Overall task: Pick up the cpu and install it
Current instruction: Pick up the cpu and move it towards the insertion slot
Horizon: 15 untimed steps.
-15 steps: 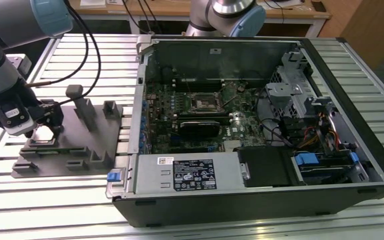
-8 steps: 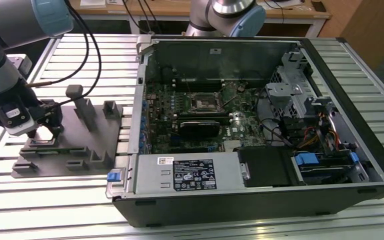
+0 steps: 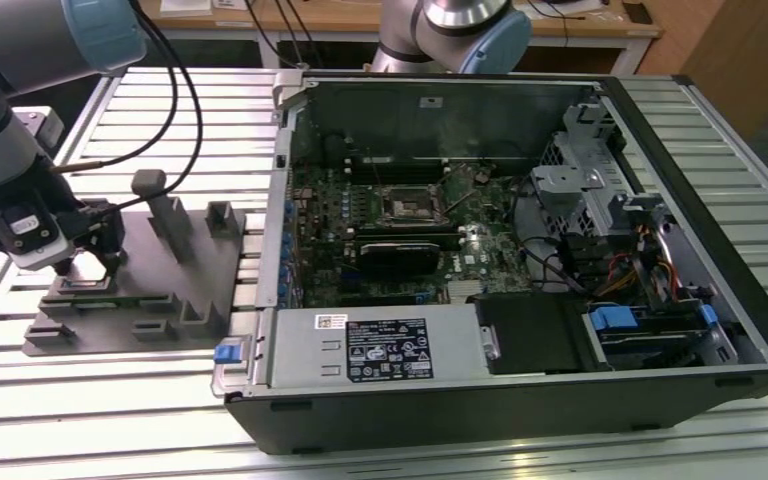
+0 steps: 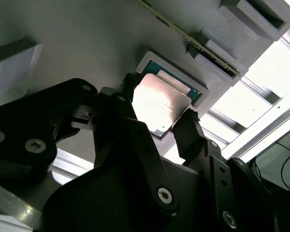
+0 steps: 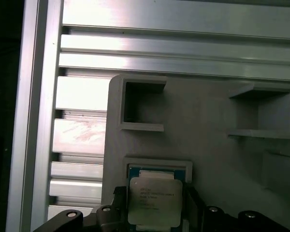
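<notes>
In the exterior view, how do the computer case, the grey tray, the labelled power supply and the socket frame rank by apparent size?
1. computer case
2. grey tray
3. power supply, fairly close to the tray in apparent size
4. socket frame, clearly smallest

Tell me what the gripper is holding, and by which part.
It cannot be told. The gripper is down over the cpu, which lies in its recess in the tray. Whether it grips the cpu does not show.
</notes>
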### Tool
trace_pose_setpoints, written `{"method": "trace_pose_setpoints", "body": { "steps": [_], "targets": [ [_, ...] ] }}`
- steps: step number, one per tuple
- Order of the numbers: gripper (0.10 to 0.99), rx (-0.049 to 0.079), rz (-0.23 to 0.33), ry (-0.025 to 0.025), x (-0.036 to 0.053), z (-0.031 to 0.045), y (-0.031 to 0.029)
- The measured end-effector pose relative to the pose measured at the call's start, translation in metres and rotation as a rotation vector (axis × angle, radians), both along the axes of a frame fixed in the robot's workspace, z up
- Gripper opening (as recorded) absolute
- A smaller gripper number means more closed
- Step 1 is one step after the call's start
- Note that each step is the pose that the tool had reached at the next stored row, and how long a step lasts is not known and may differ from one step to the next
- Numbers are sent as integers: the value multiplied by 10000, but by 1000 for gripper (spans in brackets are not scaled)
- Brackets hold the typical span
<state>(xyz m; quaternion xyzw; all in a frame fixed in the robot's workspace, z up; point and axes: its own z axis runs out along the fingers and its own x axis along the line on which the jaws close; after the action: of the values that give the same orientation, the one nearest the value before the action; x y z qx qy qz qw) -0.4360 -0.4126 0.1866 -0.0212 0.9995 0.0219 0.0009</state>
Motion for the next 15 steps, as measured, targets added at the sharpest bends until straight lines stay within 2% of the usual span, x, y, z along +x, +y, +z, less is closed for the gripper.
{"method": "trace_pose_setpoints", "body": {
  "steps": [7,8,15],
  "targets": [
    [584,-4,0,8,-1,-2,0],
    [525,-5,0,8,-1,-4,-1],
    [525,3,0,-3,1,0,0]
  ]
}}
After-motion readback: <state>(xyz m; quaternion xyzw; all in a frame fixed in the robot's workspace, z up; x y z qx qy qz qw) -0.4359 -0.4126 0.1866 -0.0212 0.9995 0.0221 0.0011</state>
